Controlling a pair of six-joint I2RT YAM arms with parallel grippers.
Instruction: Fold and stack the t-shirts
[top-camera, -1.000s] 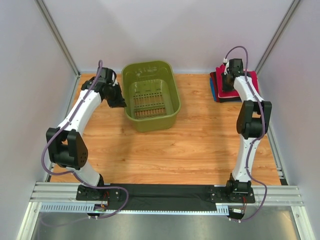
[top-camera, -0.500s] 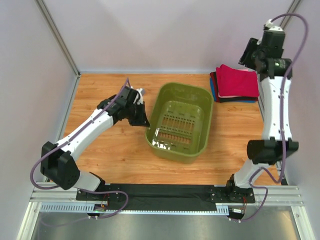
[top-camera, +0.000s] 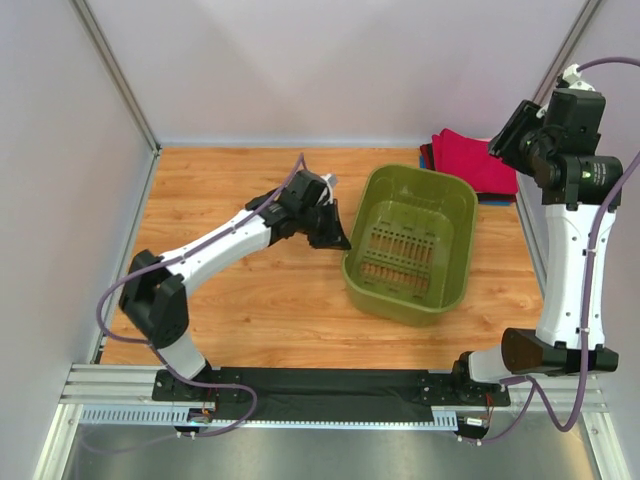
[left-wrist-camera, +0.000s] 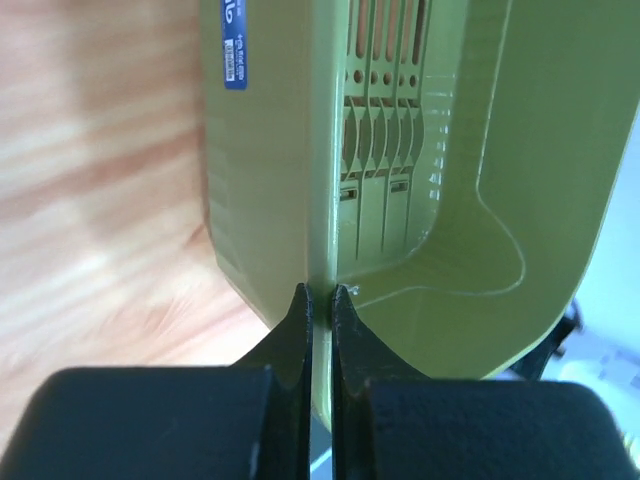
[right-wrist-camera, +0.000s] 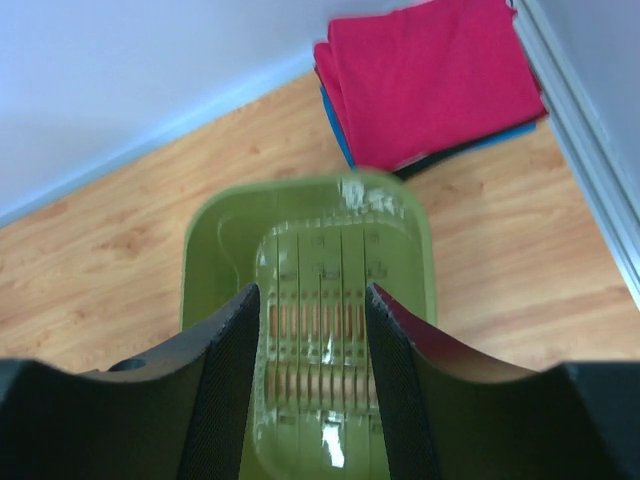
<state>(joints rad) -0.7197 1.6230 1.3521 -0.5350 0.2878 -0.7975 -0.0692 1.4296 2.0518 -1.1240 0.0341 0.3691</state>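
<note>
Olive-green slotted plastic basket (top-camera: 404, 306) sits right of centre on the wooden tabletop (top-camera: 250, 300), tilted, with its open mouth showing from above. A small blue sticker (left-wrist-camera: 235, 45) is on its outer left wall.

Behind the basket, in the far right corner, lies the stack of folded t-shirts (top-camera: 470, 155). The crimson-red tee (right-wrist-camera: 430, 80) is on top, and blue and black edges peek out beneath it. From above, the basket's far rim overlaps the stack's near edge; contact cannot be told. The white back wall (top-camera: 330, 70) runs just behind the stack, with the side wall close on its right.

Room: broad bare wood left of the basket and in front of it. To its right there is only a narrow strip of wood before the table edge.

Left gripper (left-wrist-camera: 320, 308): jaws pinched together on the basket's left rim, with the thin plastic wall between the fingertips (left-wrist-camera: 300, 320). The stack is on the far side of the basket from it, well apart.

Right gripper (right-wrist-camera: 312, 290): raised high over the basket's right side, fingers apart, holding nothing. Seen from its wrist, the basket floor lies between the fingers and the stack lies beyond them.
</note>
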